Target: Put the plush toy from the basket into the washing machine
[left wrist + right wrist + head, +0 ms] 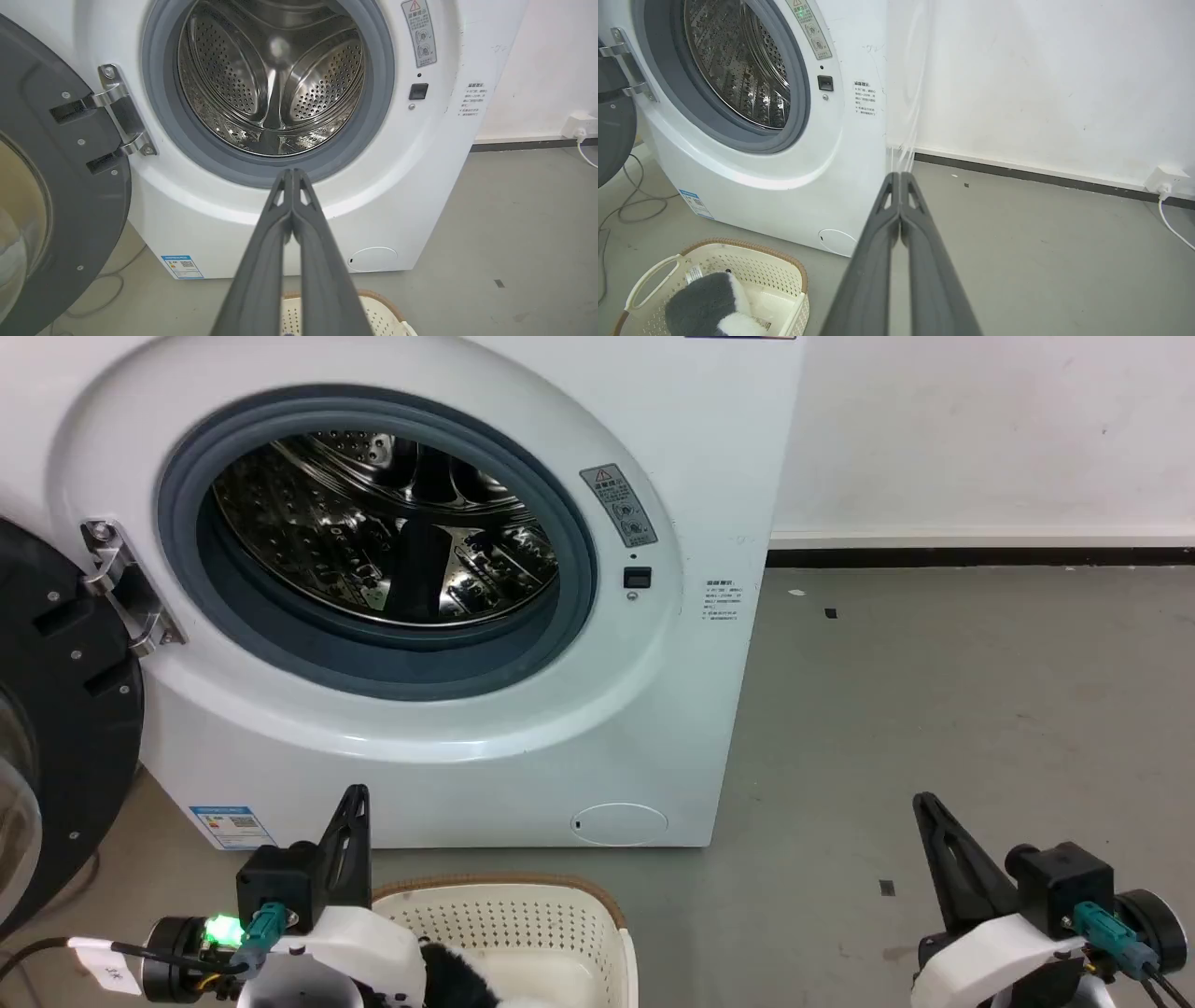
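Note:
The white washing machine (597,728) stands straight ahead with its black door (56,728) swung open to the left and its steel drum (392,532) bare. On the floor before it sits the cream basket (523,919), brown rim up. The black-and-white plush toy (710,305) lies inside the basket (784,275); in the head view a tuft of the plush toy (457,980) shows beside my left forearm. My left gripper (356,793) hovers shut over the basket's left end, its fingertips (293,173) pressed together toward the porthole. My right gripper (922,800) is shut over bare floor to the right.
Grey floor (934,709) spreads to the right of the washer up to a white wall with a dark skirting strip. A wall socket (1164,179) with a white cable sits low on that wall. Loose cables (626,205) lie on the floor left of the machine.

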Controlling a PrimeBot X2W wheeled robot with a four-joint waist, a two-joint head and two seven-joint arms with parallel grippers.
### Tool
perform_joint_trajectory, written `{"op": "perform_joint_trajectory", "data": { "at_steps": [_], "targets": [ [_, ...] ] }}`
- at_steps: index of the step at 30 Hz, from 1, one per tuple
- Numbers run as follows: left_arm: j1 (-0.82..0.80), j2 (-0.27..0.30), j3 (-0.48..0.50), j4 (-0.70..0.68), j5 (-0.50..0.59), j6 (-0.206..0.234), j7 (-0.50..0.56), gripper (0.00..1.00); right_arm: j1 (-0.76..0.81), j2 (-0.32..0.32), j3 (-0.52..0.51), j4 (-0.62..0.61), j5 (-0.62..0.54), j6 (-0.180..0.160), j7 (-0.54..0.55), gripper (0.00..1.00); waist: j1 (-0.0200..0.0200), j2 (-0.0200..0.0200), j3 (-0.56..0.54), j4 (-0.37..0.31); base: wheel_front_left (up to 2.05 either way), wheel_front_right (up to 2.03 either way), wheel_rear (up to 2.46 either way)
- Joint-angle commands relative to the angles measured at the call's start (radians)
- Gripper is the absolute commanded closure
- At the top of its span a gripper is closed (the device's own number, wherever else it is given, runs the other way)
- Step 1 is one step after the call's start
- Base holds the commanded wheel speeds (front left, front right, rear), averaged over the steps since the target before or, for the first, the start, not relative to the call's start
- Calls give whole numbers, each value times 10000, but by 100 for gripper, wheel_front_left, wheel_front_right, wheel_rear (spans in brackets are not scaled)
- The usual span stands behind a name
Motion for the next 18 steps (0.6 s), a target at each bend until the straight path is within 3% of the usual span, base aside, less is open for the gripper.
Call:
{"op": "perform_joint_trajectory", "data": {
  "at_steps": [1,18],
  "targets": [
    [43,1,5,-43,26,-43,3,100,-135,-4,-5,26,-78,6,14,100,0,0,0,0,0,0,0],
    [43,1,5,-43,26,-43,3,100,-135,-4,-5,26,-78,6,14,100,0,0,0,0,0,0,0]
  ]
}}
